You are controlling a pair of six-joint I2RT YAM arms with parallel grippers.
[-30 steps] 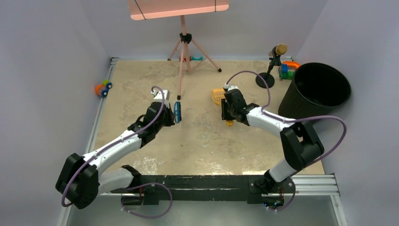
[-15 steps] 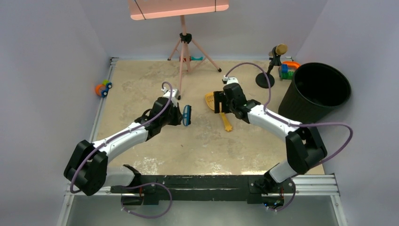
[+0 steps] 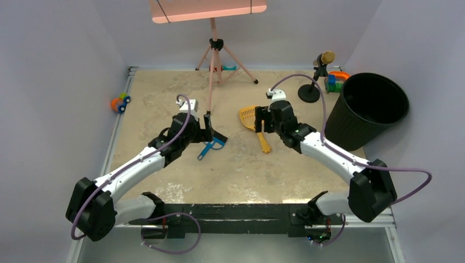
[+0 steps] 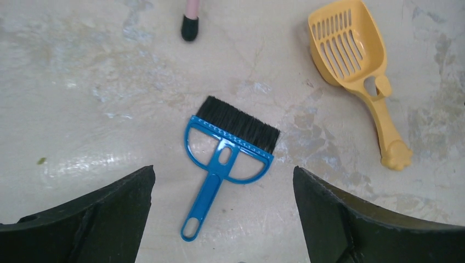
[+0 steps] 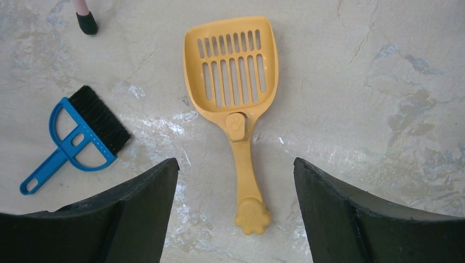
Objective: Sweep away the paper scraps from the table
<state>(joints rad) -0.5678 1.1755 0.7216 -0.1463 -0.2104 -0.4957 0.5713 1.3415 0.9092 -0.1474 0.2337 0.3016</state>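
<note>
No paper scraps show on the beige table (image 3: 164, 98) in any view; only a tiny green speck (image 4: 41, 160) lies on it. The blue hand brush (image 4: 227, 156) lies flat on the table, bristles pointing away, just under and ahead of my left gripper (image 4: 224, 171), which is open and holds nothing. The yellow dustpan (image 5: 236, 87) lies flat to its right, its paw-shaped handle end below my right gripper (image 5: 236, 161), also open and empty. From above, the left gripper (image 3: 213, 129) and right gripper (image 3: 262, 118) hover over brush (image 3: 211, 147) and dustpan (image 3: 252, 123).
A black round bin (image 3: 373, 104) stands on the table at its right edge. A pink tripod (image 3: 215, 55) has its feet at the back middle, one foot (image 4: 190, 27) close to the brush. A microphone stand (image 3: 312, 90) and toys (image 3: 335, 79) sit back right, a toy (image 3: 119, 102) at the left edge.
The left gripper opened and the brush, held upright before, now lies flat on the table. The right gripper let go of the dustpan and rose.
</note>
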